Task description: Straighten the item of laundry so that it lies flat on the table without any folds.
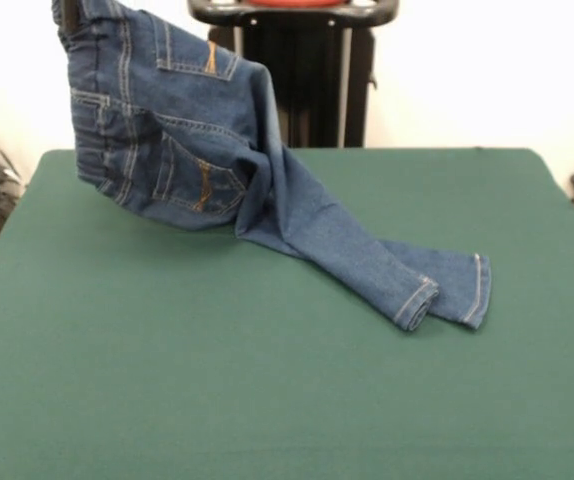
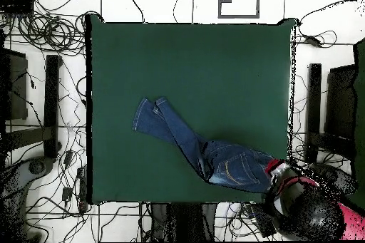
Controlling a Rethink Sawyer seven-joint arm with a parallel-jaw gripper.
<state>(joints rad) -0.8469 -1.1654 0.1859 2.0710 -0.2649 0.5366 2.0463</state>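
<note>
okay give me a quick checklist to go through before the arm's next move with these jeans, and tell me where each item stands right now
1. Waistband end of the blue denim jeans lifted off the dark green felt-topped table: ok.
2. Grip secure: cannot tell; the gripper shows in both views, at the waistband, and how firmly it holds is not visible.
3. Hemmed leg ends resting on the table: ok.
4. Legs lying separately: not ok, they lie close together and overlap.
5. Jeans flat with no folds: not ok, the seat hangs bunched.
6. Free cloth surface beside the jeans to spread them: ok.
</note>
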